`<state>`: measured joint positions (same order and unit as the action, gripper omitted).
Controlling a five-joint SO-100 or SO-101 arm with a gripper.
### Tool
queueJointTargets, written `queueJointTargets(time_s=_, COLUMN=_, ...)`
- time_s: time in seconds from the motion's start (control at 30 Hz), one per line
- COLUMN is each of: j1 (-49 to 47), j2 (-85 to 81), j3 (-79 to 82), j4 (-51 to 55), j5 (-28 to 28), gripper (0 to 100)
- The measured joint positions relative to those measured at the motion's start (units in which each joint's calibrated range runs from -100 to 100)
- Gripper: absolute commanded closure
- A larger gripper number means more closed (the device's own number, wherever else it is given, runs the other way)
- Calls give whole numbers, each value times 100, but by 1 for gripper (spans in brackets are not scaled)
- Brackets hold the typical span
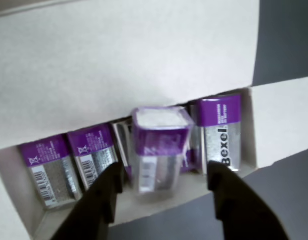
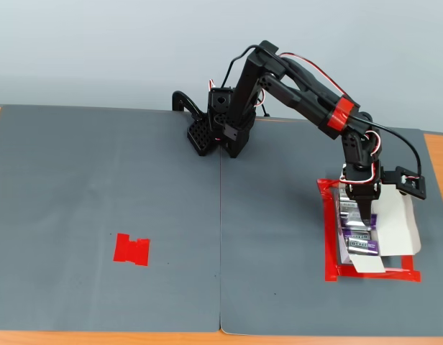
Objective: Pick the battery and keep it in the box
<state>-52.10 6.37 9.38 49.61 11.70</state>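
Placement is the step in hand, judging by the wrist view: the battery (image 1: 159, 150) is seen standing on end inside the box (image 1: 119, 60), between the spread fingers of the gripper (image 1: 161, 187). The jaws are partly open and still opening, and neither finger is seen touching the battery, so nothing appears to be gripped. Other batteries (image 1: 74, 165) are lined up in the box to one side of it, and a labelled one (image 1: 221, 132) on the other. In the fixed view the gripper (image 2: 362, 218) is shown lowered over the box (image 2: 394, 226), which sits within a red tape frame (image 2: 329, 237) on the grey tabletop (image 2: 99, 180). Next, a straight lift clear of the box is called for, without nudging the neighbours.
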Motion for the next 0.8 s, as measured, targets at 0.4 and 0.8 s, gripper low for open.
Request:
queueJointTargets(time_s=0.4, j1=15, j2=0, j3=0, j4=0, j5=0, gripper=78)
queueJointTargets(time_s=0.8, j1=251, j2=-1351, j3=0, j4=503, j5=0, gripper=87)
